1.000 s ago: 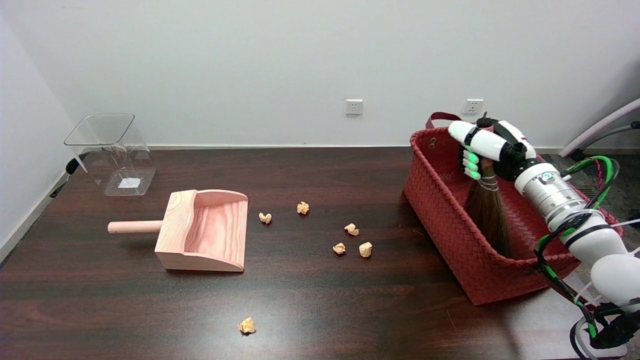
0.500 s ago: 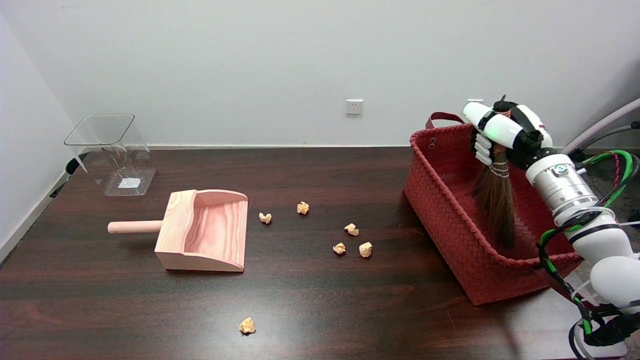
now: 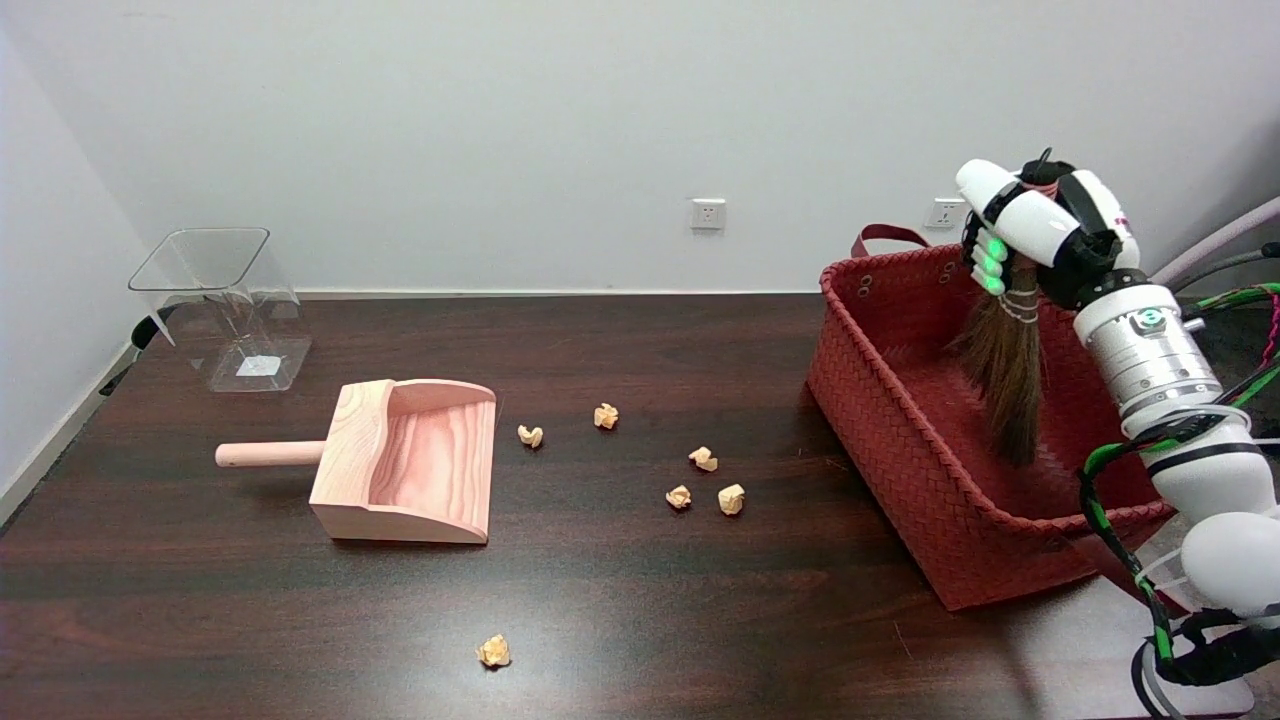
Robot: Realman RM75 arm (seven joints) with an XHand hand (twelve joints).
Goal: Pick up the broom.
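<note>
Fingers [image 3: 992, 268] of my right hand [image 3: 1035, 230], upper right of frame, wrap the bound neck of the hand broom [image 3: 1005, 375], its bristles hanging inside the red woven basket [image 3: 900, 440]. Step in hand, I judge: the lift; next I must raise it above the rim. Left to right: clear bin [image 3: 225, 305], wooden dustpan [image 3: 400, 460], paper scraps [image 3: 700, 480], none obstructing.

A dark wooden worktop [image 3: 620, 590] is carrying a clear plastic bin [image 3: 225, 305] at its far left, a wooden dustpan [image 3: 400, 460] lying nearby, six crumpled paper balls [image 3: 705, 459] scattered mid-surface, and a red woven basket [image 3: 900, 450] sitting at the right.
</note>
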